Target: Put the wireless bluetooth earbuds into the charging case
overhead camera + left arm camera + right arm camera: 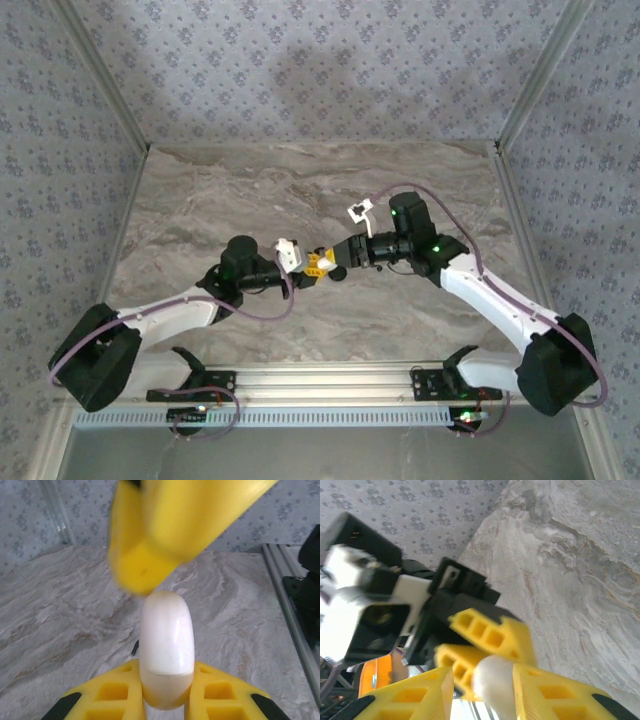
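Note:
The charging case [167,640] is a smooth white puck held on edge above the table, with my left gripper [166,669] shut on its lower part. Both grippers meet at the table's middle: left gripper [315,268], right gripper [331,262]. In the right wrist view the charging case [495,685] sits between my right gripper's [482,674] fingers, which stand apart. One pad is against it and a gap shows on the other side. The left gripper's yellow fingers [492,630] cross there too. A blurred right finger [150,535] hangs over the case's top. The earbuds are out of view.
The marble table top [300,190] spreads behind and beside the grippers. Patterned walls close it in at the back and sides. An aluminium rail [320,380] with the arm bases runs along the near edge.

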Controlling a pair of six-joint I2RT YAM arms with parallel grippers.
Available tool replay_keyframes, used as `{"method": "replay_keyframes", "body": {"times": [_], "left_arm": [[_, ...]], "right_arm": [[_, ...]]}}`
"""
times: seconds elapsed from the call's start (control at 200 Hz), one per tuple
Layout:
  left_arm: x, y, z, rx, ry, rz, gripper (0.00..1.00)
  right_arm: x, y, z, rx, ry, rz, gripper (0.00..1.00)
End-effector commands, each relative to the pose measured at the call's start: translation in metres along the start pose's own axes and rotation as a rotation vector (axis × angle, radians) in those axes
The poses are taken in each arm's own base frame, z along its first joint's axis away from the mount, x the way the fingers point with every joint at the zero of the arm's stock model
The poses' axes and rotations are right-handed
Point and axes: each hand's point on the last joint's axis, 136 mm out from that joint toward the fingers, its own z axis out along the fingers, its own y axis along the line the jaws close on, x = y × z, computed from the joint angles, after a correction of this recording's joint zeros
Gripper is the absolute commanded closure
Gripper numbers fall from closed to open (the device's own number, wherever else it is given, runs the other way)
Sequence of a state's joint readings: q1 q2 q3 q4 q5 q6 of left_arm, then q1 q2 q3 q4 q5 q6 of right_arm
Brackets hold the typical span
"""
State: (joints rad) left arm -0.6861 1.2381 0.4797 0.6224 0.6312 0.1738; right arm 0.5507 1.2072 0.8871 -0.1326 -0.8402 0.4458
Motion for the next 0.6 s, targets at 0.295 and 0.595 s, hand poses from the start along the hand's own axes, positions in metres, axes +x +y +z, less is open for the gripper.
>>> {"method": "replay_keyframes", "body": {"times": [0.295, 0.595], "left_arm": [[0.018, 0.052, -0.015, -0.170, 0.078, -0.354, 0.95], [0.071, 0.079, -0.047, -0.273, 0.207, -0.942, 0.95]], "right_arm": [[0.014, -0.089, -0.032, 0.512, 0.004, 0.240, 0.44], [0.047, -0.147, -0.016, 0.870, 0.289, 0.284, 0.32]]}}
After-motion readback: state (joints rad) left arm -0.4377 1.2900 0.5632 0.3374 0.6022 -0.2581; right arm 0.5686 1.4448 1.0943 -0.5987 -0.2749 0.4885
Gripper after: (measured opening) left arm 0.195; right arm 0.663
